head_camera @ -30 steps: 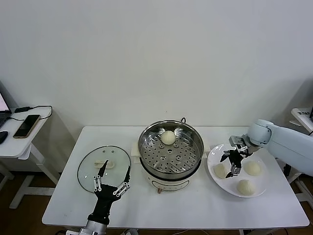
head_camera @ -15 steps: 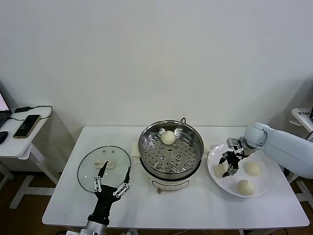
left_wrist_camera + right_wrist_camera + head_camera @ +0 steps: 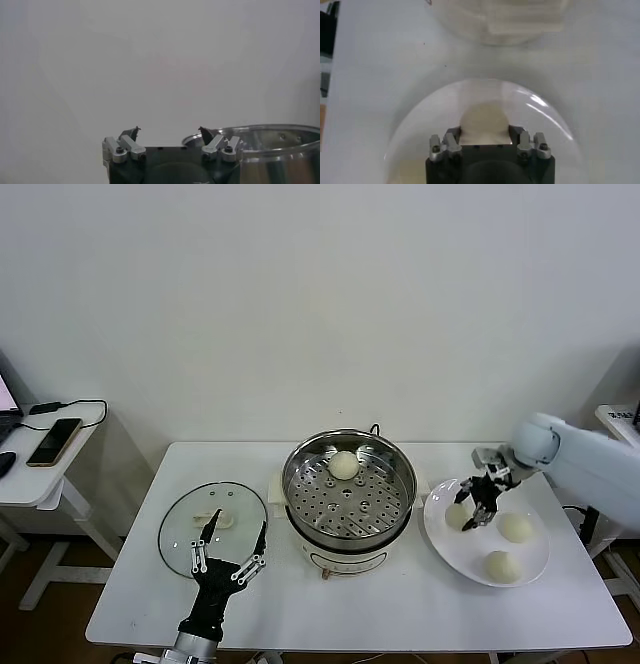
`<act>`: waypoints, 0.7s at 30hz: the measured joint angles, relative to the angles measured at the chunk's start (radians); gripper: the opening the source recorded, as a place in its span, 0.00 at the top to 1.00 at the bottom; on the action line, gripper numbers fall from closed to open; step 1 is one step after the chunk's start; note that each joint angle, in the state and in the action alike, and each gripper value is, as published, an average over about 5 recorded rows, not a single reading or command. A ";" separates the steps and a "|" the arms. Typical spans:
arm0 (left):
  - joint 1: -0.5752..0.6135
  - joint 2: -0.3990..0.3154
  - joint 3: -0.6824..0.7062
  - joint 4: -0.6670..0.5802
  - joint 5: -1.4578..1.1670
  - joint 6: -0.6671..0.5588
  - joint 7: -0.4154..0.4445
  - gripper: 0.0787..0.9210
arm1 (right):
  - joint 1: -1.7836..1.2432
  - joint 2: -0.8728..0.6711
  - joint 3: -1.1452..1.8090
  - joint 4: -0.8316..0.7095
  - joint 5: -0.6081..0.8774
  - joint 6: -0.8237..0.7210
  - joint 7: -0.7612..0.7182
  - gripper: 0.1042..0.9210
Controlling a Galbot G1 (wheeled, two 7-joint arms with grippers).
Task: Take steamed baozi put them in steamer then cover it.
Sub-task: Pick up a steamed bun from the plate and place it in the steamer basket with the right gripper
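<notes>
Standing at the centre of the white counter [image 3: 330, 604]: the steamer [image 3: 349, 489], uncovered, with one baozi [image 3: 344, 465] sitting on its perforated tray toward 12 o'clock. Lying flat at the steamer's 9 o'clock, just beside the base: the cover [image 3: 213, 528], glass with a white bar handle. Hovering at the counter's 7 o'clock edge, partly overlapping the cover's near rim: the left tool [image 3: 229, 550], fingers spread wide and holding nothing, pointing up toward the wall in its own wrist view [image 3: 169, 131], with the steamer's steel rim [image 3: 270, 135] showing beside it. Resting at the steamer's 3 o'clock: a white plate [image 3: 525, 567] carrying two loose buns [image 3: 516, 527], one at the plate's 3 o'clock and another at its 6 o'clock [image 3: 500, 565]. Reaching in from 3 o'clock over the plate's 10 o'clock part: the right tool [image 3: 471, 507], fingers closing snugly on either side of a third bun [image 3: 457, 515]; seen from the right wrist [image 3: 486, 133], that bun [image 3: 485, 119] filling the gap between the fingertips; impossible to tell whether lifted off the plate. Standing apart at the far 9 o'clock side: a small side table [image 3: 40, 464] bearing a phone [image 3: 55, 440] and a cable, cut off by the frame edge. Nothing blocking the way between plate and steamer.
</notes>
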 measured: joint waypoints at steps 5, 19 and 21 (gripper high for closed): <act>-0.001 0.005 0.006 -0.007 -0.004 0.001 -0.001 0.12 | 0.155 0.037 -0.081 0.039 0.057 -0.013 -0.048 0.30; -0.007 0.008 0.014 -0.012 -0.008 -0.002 -0.004 0.12 | 0.360 0.246 -0.213 0.135 0.252 -0.083 -0.050 0.30; -0.009 0.008 0.014 -0.012 -0.010 -0.002 -0.004 0.12 | 0.360 0.282 -0.222 0.140 0.272 -0.095 -0.035 0.30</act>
